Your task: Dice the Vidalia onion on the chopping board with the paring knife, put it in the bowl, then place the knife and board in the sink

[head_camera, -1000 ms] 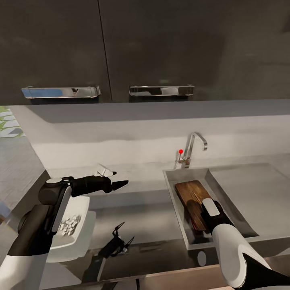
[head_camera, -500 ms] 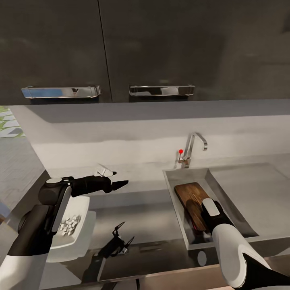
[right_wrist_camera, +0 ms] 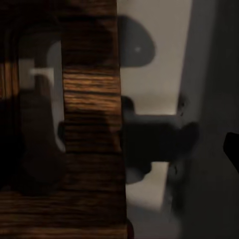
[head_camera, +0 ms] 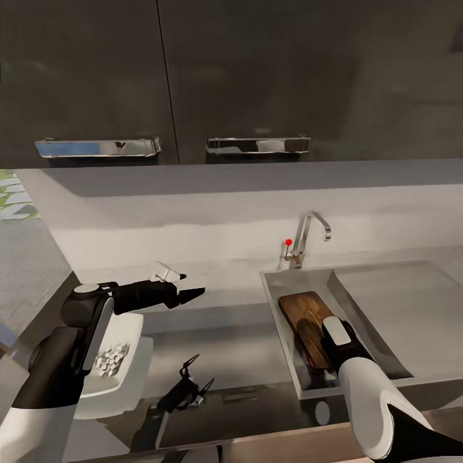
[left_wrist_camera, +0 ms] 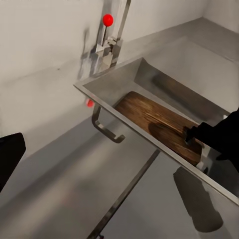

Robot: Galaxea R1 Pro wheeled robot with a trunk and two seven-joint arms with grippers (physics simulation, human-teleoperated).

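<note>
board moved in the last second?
Yes, slightly. The board has dropped lower in the sink, its far end farther from the faucet, with the right gripper at its near end.

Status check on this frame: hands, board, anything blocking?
Left hand empty over countertop. Right hand down in sink at chopping board, grip unclear. Nothing blocking.

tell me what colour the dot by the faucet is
Red. The dot sits beside the faucet; it shows best in the left wrist view.
</note>
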